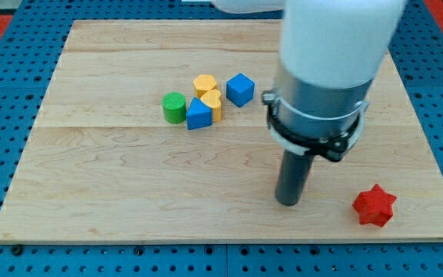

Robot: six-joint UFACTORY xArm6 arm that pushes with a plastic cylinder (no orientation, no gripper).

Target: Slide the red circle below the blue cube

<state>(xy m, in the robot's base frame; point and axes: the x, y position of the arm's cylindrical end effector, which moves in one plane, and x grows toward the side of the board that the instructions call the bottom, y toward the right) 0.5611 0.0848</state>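
The blue cube [239, 89] sits on the wooden board [114, 177], above the middle. No red circle shows in this view; the arm's wide body [325, 69] covers part of the board at the upper right. My tip [288, 202] rests on the board, well below and to the right of the blue cube. It is left of a red star [374, 205] and apart from it.
A cluster lies just left of the blue cube: a yellow hexagon [204, 82], a yellow heart [214, 104], a blue block with a sloped top [198, 115] and a green cylinder [174, 107]. The red star lies near the board's bottom right corner.
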